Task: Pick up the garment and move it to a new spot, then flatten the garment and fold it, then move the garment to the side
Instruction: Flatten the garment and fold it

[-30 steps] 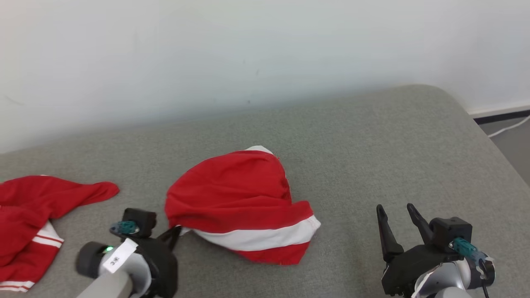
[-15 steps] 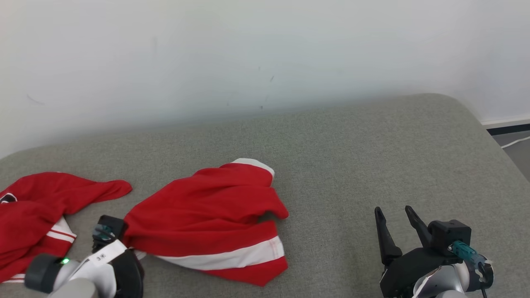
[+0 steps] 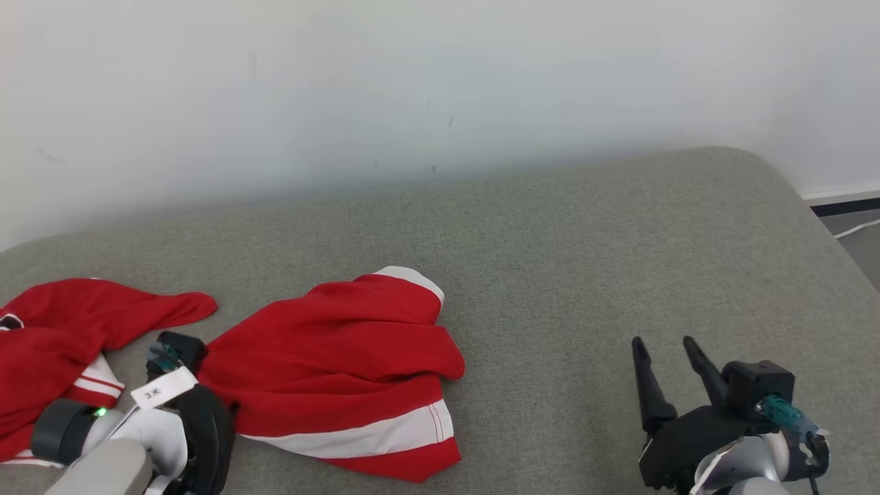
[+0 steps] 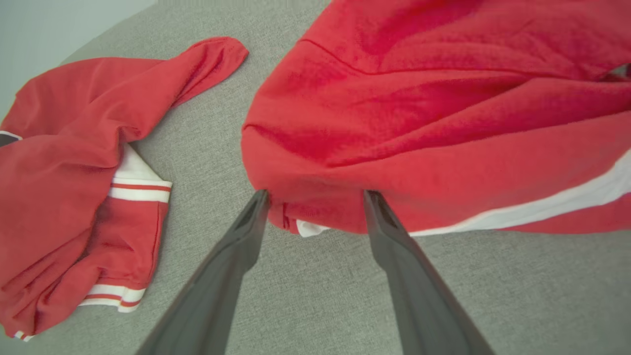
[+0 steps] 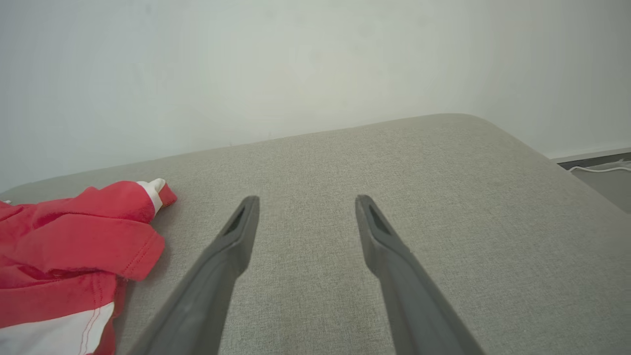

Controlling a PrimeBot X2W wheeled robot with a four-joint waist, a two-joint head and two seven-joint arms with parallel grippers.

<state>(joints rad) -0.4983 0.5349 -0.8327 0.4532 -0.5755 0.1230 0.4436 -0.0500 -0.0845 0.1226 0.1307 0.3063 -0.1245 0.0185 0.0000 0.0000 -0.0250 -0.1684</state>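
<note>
Neighbour: a second crumpled red cloth garment with red-and-white striped cuffs [image 3: 62, 337] lies at the far left (a strip of bare surface parts it from the task's piece).
Garment: the bunched red cloth garment with a broad white band [image 3: 344, 364] lies left of centre.
In the way: the left arm's pale wrist covers the garment's near-left corner in the head view.
Left pincer [image 4: 315, 197]: fingers spread apart, tips touching the garment's near hem.
Right pincer [image 3: 663, 342]: fingers apart, over bare surface, well apart from the garment.
Surface: padded grey woven-fabric surface [image 3: 584, 261], rounded at its far-right corner.
Room: plain white wall [image 3: 440, 82] behind; a white cable [image 3: 856, 227] on the floor at far right.
</note>
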